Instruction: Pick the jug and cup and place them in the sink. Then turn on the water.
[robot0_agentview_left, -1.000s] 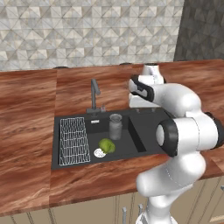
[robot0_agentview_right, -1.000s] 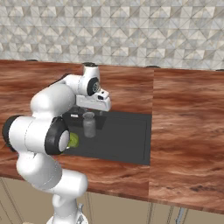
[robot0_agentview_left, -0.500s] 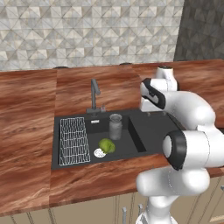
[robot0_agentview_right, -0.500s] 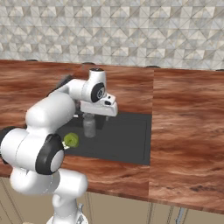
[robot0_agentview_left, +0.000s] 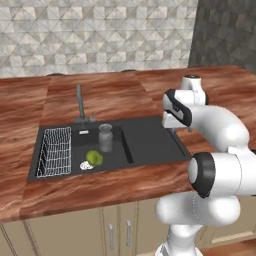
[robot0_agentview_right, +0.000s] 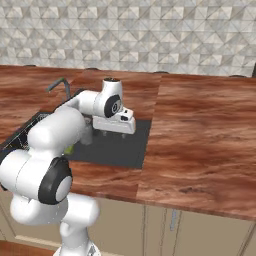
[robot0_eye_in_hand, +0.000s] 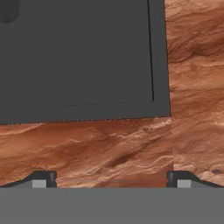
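A grey metallic jug (robot0_agentview_left: 105, 137), shaped like a small milk can with a wide body, narrower neck and flared rim, stands upright in the basin of the dark charcoal sink (robot0_agentview_left: 150, 145), just in front of the slim gooseneck faucet (robot0_agentview_left: 80, 102). Just beside it, nearer the front wall, lies a bright yellow-green object (robot0_agentview_left: 94, 158), its shape too small to tell for certain; the helper's green cup cannot be told apart from it here. A white wire rack (robot0_agentview_left: 54, 151) fills the far left of the basin. No water shows at the faucet.

The end effector (robot0_eye_in_hand: 112, 178) hangs over the right rim of the sink, its two dark fingertips (robot0_eye_in_hand: 43, 178) standing wide apart with nothing between them; beneath them lies the reddish wood-grain tabletop (robot0_eye_in_hand: 109, 151) and the bare right corner of the sink's flat drainboard.

Compared with a second ago, the arm has shifted slightly to the right: the hand that hovered over the right side of the sink now sits above the right edge, seen in the left base view at the sink's far side (robot0_agentview_left: 172, 120). The jug and the green object lie where they were. The jaws have stayed wide throughout.
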